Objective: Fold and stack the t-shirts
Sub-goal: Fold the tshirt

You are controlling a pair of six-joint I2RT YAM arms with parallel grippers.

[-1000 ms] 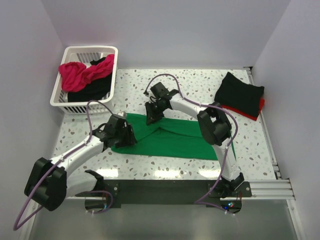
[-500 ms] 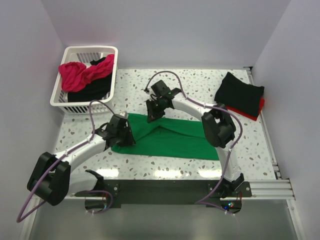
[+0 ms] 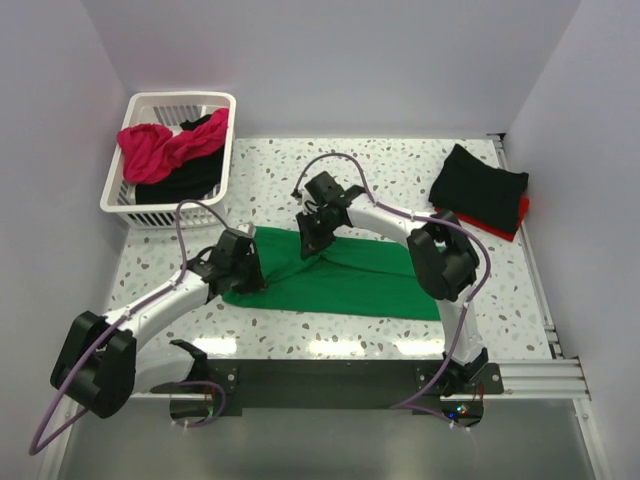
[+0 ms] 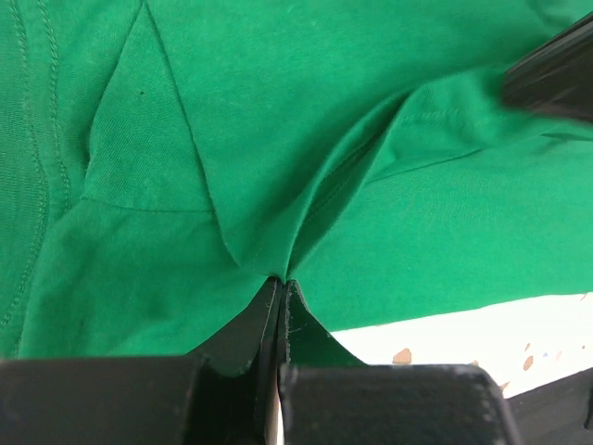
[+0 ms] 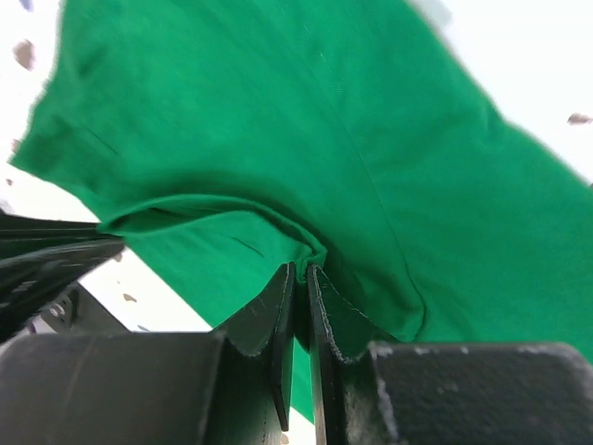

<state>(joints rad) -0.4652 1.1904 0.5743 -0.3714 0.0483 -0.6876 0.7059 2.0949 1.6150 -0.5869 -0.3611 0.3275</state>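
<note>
Speckled table (image 3: 400, 170): left claw (image 4: 280, 286) & right claw (image 5: 301, 274), both clamped on green t-shirt (image 3: 350, 285), should lift evenly, w/ cloth taut.

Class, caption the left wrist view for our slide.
Left gripper shut on a pinched fold of the green t-shirt.

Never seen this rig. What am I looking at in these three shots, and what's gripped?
Two robot arms are bolted at the near edge of a table. The wide shot looks down from above and behind them; each close-up comes from a wrist camera, so the black fingers at its bottom are that arm's own. A green t-shirt lies on the table. The left gripper and right gripper are each shut on a pinch of its cloth. Far left, a white basket holds a pink shirt and a black shirt; far right, a folded black shirt lies on a red shirt.
</note>
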